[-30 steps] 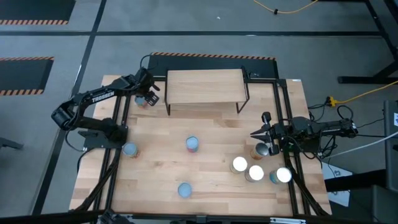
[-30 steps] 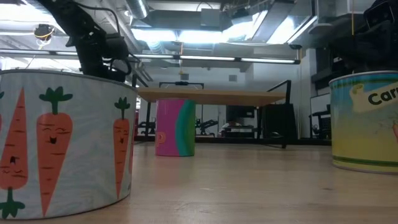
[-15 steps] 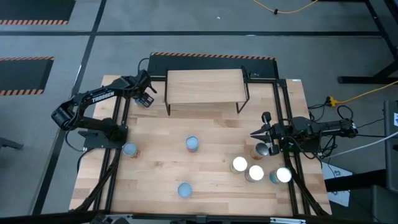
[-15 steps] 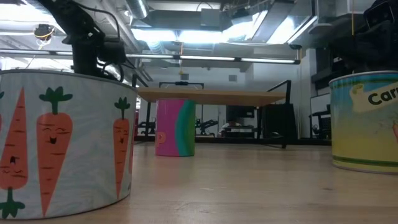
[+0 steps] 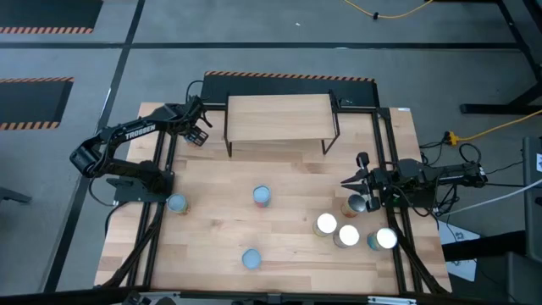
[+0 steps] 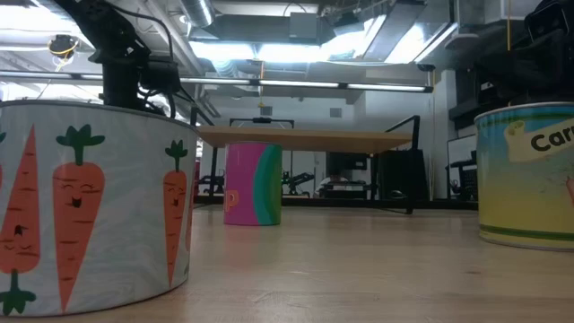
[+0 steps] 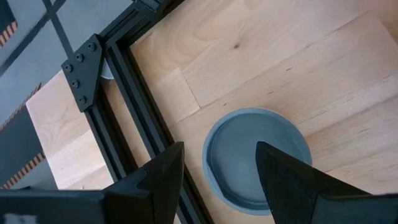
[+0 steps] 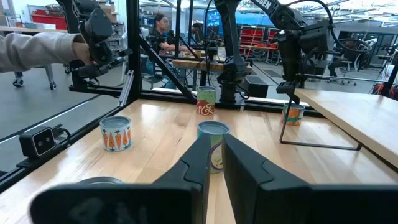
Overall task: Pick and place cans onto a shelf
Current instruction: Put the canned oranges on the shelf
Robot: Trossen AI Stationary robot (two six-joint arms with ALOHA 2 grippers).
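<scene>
The shelf (image 5: 279, 117), a light wooden board on thin black legs, stands at the table's far middle. One can with a grey-blue round top (image 7: 255, 155) stands on the table just left of the shelf. My left gripper (image 7: 221, 149) hangs over it, open, one finger over its top and one beside it, pointing down; it hides the can in the high view (image 5: 196, 129). Several other cans stand on the table, among them one in the middle (image 5: 262, 196) and three white-topped ones (image 5: 348, 235) at the near right. My right gripper (image 5: 345, 182) waits, shut, at the right side.
Black frame rails (image 7: 124, 106) run along the table's left edge, close beside the can under my left gripper. One can (image 5: 356, 203) stands close under my right gripper. Cans also stand at the left (image 5: 177, 203) and near middle (image 5: 251, 257). A person's sleeve (image 8: 37, 46) shows beyond the table.
My left gripper has shifted a little toward the table's left edge and now stands over the can beside the shelf, covering it in the high view. The can has stayed in place.
</scene>
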